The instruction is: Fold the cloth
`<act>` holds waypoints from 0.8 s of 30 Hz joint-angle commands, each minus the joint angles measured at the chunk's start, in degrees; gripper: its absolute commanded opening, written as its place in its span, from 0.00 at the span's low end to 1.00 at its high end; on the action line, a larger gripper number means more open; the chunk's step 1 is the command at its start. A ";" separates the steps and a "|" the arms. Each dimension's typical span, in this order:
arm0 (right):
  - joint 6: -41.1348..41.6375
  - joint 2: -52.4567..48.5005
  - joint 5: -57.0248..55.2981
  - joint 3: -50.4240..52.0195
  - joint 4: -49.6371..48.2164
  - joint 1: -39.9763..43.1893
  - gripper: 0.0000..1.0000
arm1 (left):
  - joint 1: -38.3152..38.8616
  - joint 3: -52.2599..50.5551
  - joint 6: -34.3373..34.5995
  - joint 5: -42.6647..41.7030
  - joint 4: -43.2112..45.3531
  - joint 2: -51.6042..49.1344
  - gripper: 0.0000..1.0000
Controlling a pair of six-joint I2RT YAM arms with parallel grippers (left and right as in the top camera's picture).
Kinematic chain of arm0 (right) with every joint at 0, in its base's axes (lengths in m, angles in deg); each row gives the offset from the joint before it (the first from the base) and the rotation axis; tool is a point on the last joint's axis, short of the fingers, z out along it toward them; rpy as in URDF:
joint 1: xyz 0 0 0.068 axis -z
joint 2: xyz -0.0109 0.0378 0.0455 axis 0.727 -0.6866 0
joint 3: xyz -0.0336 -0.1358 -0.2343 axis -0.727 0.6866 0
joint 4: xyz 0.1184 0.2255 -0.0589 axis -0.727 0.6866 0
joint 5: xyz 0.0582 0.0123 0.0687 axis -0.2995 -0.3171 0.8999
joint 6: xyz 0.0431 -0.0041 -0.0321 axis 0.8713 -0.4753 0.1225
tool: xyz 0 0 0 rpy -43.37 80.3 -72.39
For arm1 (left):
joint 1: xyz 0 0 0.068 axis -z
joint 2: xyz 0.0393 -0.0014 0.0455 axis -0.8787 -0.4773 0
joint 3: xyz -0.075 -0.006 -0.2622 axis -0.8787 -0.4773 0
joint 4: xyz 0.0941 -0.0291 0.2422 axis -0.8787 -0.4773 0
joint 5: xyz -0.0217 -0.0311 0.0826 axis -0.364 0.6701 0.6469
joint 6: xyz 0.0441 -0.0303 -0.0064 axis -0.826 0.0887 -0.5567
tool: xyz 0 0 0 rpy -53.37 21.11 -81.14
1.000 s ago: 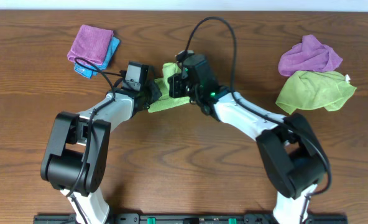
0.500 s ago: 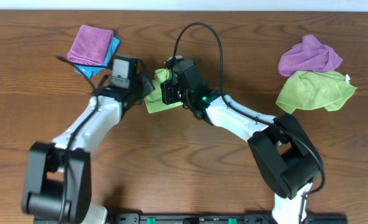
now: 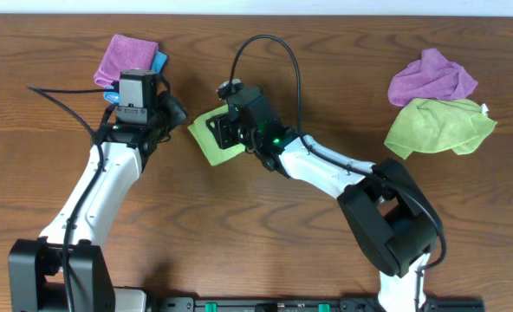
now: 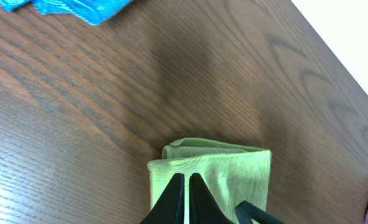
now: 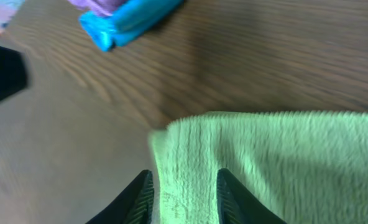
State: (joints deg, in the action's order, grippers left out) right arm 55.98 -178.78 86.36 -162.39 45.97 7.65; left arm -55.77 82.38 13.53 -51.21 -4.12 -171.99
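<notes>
The lime cloth (image 3: 202, 144) lies folded into a small rectangle left of the table's middle. My right gripper (image 3: 218, 132) sits over its upper right part. In the right wrist view my right gripper (image 5: 183, 178) has its fingers apart over the cloth (image 5: 283, 162), with nothing pinched. My left gripper (image 3: 172, 110) is shut on nothing and stands apart from the cloth, up and to its left. In the left wrist view its closed tips (image 4: 187, 178) point toward the folded cloth (image 4: 230, 165).
A folded purple cloth (image 3: 126, 59) lies on a blue one (image 3: 158, 64) at the back left, close to my left wrist. At the right lie a crumpled purple cloth (image 3: 431, 76) and a duller green cloth (image 3: 438, 126) with a white tag.
My right gripper has carried the cloth leftward and a little nearer. My left gripper has let go of it and drawn back to the upper left.
</notes>
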 commanded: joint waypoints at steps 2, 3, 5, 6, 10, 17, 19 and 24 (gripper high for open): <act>-0.39 -0.68 2.62 -2.62 -0.13 -0.85 0.36 | -0.46 1.20 -0.87 1.22 -0.35 1.01 0.06; -0.42 -0.66 2.62 -2.89 -0.13 -0.85 0.37 | -0.46 1.20 -0.87 1.22 -0.33 1.01 0.06; -0.46 -0.35 2.60 -3.52 0.55 -0.61 0.41 | -0.46 1.20 -0.87 1.20 -0.39 1.03 0.06; -0.46 0.11 2.60 -3.61 1.03 -0.28 0.44 | -0.46 1.20 -0.87 1.20 -0.59 1.05 0.06; -1.95 3.23 2.58 -3.61 5.46 1.92 0.55 | -0.46 1.20 -0.87 1.05 -2.62 1.66 0.14; -9.38 11.56 2.58 -3.61 19.85 6.62 0.99 | -0.46 1.20 -0.83 0.57 -6.86 4.13 0.42; -11.26 14.51 2.58 -3.61 24.09 7.91 0.99 | -0.46 1.20 -0.70 0.57 -8.04 5.03 0.59; -16.44 23.71 2.58 -3.61 38.77 12.00 0.99 | -0.46 1.20 0.61 -4.28 -11.02 5.49 0.96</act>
State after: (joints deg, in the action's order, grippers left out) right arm 44.61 -159.57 88.59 -165.36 80.85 17.71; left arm -55.88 82.38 13.31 -52.66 -13.87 -167.07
